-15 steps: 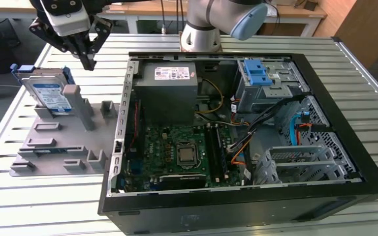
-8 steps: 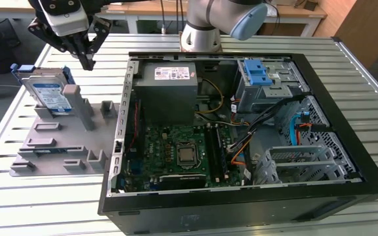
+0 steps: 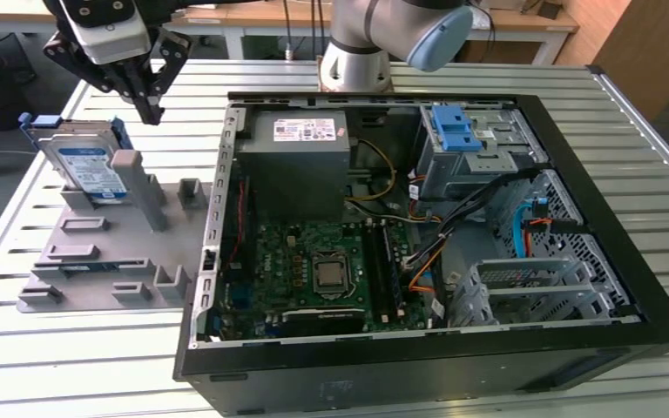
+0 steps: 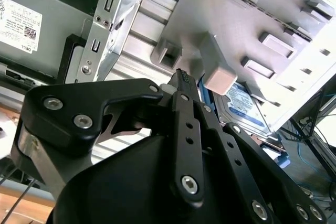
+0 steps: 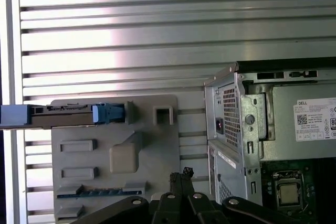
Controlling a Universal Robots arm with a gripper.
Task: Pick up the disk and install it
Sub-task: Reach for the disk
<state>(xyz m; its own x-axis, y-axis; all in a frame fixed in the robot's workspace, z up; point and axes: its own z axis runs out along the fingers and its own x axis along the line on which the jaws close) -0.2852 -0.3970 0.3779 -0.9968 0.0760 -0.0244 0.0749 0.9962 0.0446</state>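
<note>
A slatted metal table [image 3: 631, 122] was seen carrying an open black computer case [image 3: 428, 370], laid on its side. Inside it, a grey power supply [image 3: 300, 165] bore a white printed sticker [image 3: 303, 131], and a green motherboard [image 3: 311, 261] was exposed beside it. A blue bracket [image 3: 460, 131] was seated on the drive cage. At the exterior view's left of the case, a grey fixture plate [image 3: 91, 252] was laid on the table. The disk [image 3: 84, 165] was stood upright on edge in a slot of that plate, its white-and-blue label turned outward; the print could not be made out. The gripper [image 3: 150, 111] was held above the plate, near the disk but apart from it, its fingers closed together with nothing gripped.
</note>
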